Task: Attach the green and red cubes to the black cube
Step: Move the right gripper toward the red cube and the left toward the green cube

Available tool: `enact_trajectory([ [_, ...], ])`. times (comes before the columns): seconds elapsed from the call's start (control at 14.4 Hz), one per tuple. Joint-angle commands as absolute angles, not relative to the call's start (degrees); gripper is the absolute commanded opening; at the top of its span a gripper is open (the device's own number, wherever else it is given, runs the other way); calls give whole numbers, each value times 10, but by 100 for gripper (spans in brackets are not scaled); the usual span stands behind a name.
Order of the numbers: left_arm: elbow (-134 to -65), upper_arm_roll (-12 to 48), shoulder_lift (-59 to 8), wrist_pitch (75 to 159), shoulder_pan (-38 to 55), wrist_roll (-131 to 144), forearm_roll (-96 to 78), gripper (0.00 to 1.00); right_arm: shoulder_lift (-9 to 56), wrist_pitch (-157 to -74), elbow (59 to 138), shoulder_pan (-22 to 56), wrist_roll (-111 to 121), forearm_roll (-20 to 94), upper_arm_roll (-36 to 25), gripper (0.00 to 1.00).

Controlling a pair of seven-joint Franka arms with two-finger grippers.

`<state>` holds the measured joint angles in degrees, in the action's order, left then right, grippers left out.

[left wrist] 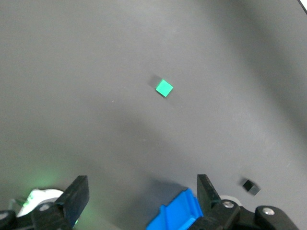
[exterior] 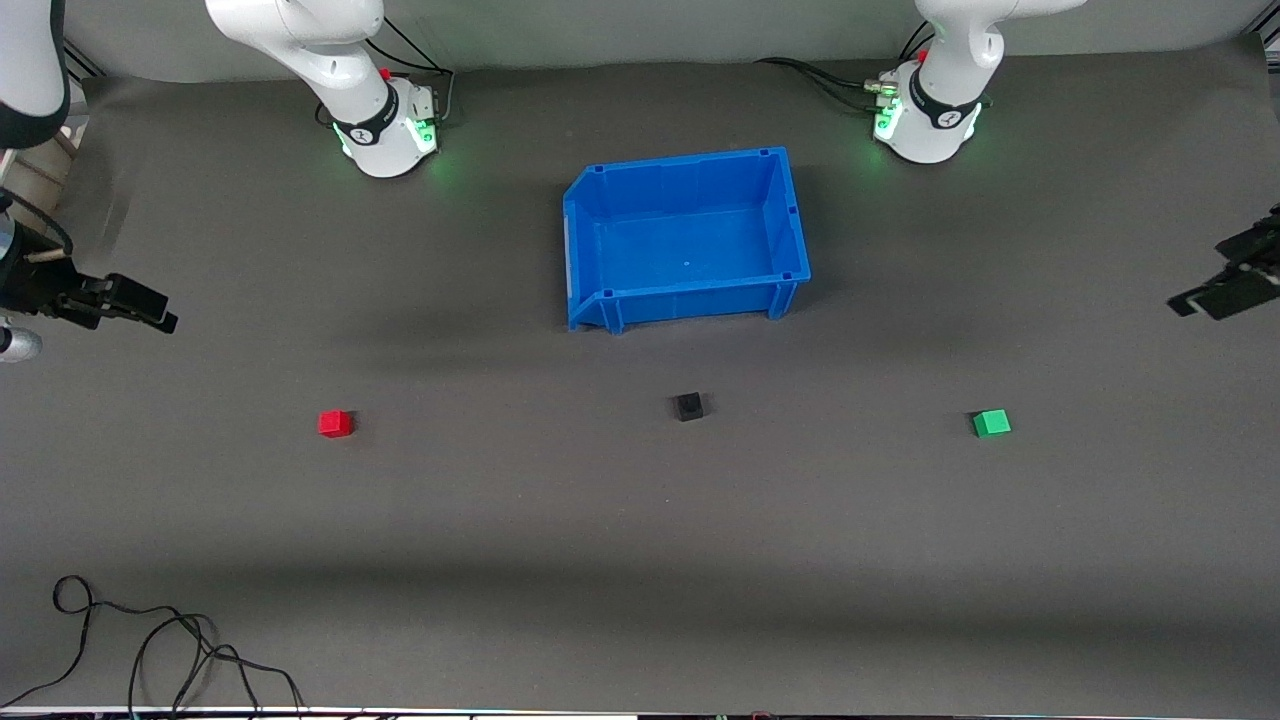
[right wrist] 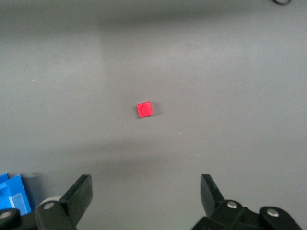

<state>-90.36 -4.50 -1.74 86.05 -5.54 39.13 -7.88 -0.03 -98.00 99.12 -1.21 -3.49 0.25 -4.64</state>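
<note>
The red cube (exterior: 335, 423) lies on the grey mat toward the right arm's end; it also shows in the right wrist view (right wrist: 145, 109). The black cube (exterior: 688, 406) lies mid-table, nearer the front camera than the blue bin; it shows in the left wrist view (left wrist: 250, 186). The green cube (exterior: 991, 423) lies toward the left arm's end and shows in the left wrist view (left wrist: 164, 87). My right gripper (exterior: 150, 310) hangs open and empty above the mat at the right arm's edge of the table. My left gripper (exterior: 1215, 297) hangs open and empty at the left arm's edge.
An empty blue bin (exterior: 600, 205) stands mid-table, farther from the front camera than the cubes; its corner shows in the left wrist view (left wrist: 177, 213). A black cable (exterior: 150, 640) lies looped near the front edge at the right arm's end.
</note>
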Motion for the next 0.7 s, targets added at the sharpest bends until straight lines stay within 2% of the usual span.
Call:
enact_trajectory([
  [0.0, -918, -42, -18, 866, -60, 529, -104, 100, -4, -989, 1006, -4, -164, 8, -47, 100],
  [0.28, -927, -42, -39, 890, -89, 669, -163, 100, -5, -991, 1050, 11, -444, 4, -48, 100],
  [0.63, -1037, -42, -51, 1004, -129, 672, -224, 100, 49, -1015, 1069, 13, -662, -2, -48, 100],
])
